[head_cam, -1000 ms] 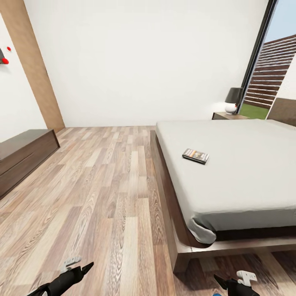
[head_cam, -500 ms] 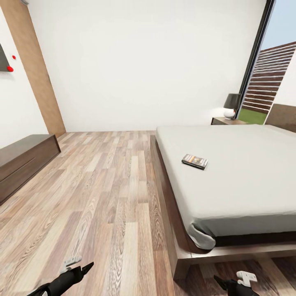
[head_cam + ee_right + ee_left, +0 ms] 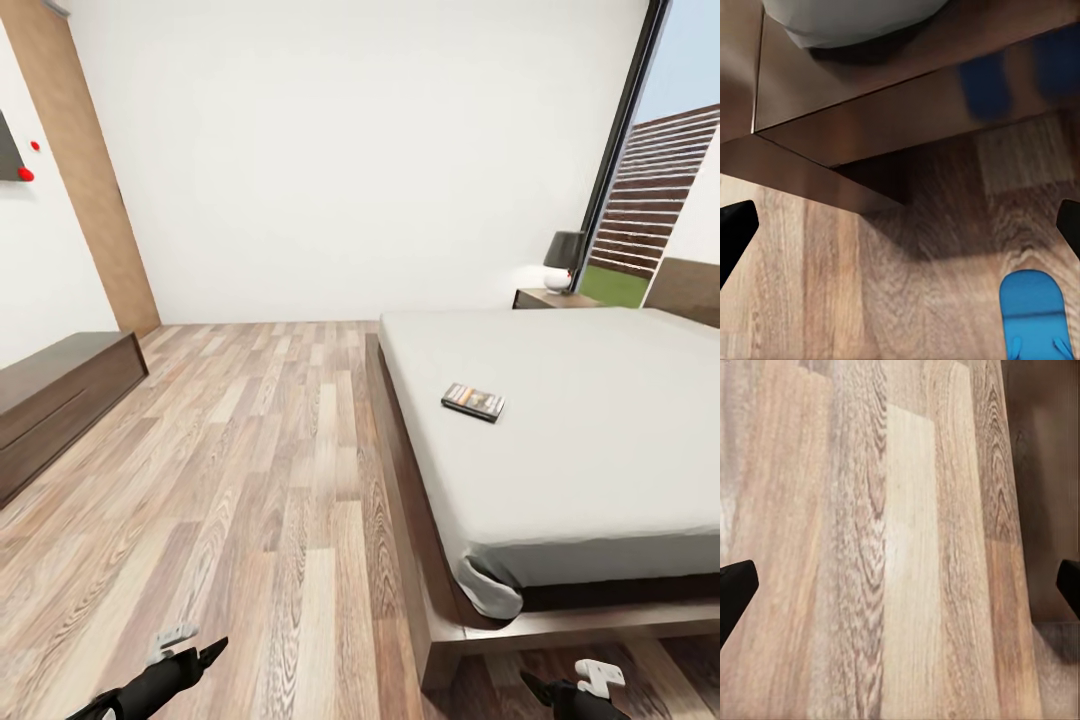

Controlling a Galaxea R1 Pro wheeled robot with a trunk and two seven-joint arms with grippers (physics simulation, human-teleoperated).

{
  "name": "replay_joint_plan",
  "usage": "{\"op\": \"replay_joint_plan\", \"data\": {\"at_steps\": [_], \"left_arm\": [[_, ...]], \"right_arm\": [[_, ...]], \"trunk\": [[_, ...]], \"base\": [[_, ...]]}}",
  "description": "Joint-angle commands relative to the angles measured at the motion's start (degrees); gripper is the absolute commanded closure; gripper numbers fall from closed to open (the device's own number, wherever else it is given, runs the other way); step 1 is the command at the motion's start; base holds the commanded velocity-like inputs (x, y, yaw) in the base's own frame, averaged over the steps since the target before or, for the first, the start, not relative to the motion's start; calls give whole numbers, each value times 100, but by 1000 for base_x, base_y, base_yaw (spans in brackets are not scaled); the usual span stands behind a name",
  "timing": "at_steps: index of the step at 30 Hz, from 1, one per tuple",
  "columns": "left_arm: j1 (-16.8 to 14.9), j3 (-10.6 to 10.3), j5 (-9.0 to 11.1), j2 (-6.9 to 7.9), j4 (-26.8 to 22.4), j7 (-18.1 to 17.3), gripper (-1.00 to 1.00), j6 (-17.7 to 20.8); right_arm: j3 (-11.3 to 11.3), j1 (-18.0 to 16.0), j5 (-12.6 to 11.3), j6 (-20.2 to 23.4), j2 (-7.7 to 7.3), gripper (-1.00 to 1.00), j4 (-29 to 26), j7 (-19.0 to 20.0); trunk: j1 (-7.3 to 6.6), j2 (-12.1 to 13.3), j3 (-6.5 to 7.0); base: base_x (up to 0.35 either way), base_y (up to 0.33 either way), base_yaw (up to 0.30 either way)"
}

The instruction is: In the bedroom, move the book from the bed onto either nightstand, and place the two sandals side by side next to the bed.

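The book (image 3: 473, 401) lies flat on the pale mattress of the bed (image 3: 600, 450), near its left side. One nightstand (image 3: 553, 297) stands beyond the bed by the window. In the right wrist view a blue sandal (image 3: 1034, 311) lies on the floor near the bed frame's corner (image 3: 832, 180), and blue reflections show on the glossy frame. My left gripper (image 3: 212, 652) hangs open over bare floorboards (image 3: 900, 585). My right gripper (image 3: 530, 683) is open too, low by the foot corner of the bed, holding nothing.
A long dark-brown dresser (image 3: 50, 395) runs along the left wall. A lamp (image 3: 564, 258) stands on the nightstand. A wide stretch of wooden floor (image 3: 270, 450) lies between dresser and bed. A tall window (image 3: 650, 200) is at the right.
The whole picture has shifted down a little, so the camera has moved. Both arms keep their places at the bottom of the view. The book has not moved on the bed.
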Motion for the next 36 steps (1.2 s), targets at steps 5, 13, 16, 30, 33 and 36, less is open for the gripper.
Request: {"op": "replay_joint_plan", "data": {"at_steps": [5,13,16,30,33,36], "left_arm": [[-3,18,11,0,5,-26,-100,11],[-3,18,11,0,5,-26,-100,11],[-3,18,11,0,5,-26,-100,11],[-3,18,18,0,5,-26,-100,-187],[-3,18,19,0,5,-26,-100,-205],[-3,18,19,0,5,-26,-100,-212]], "right_arm": [[-2,-4,-23,-11,-1,-100,9,25],[-2,-4,-16,-11,-1,-100,9,25],[1,-4,-10,-11,-1,-100,9,25],[-1,-4,-6,-11,-1,-100,9,25],[0,-4,-6,-11,-1,-100,9,25],[4,-4,-6,-11,-1,-100,9,25]], "trunk": [[-112,200,85],[-287,521,229],[-287,521,229],[-287,521,229],[-287,521,229],[-287,521,229]], "base": [[0,0,0],[0,0,12],[0,0,114],[0,0,258],[0,0,290],[0,0,292]]}}
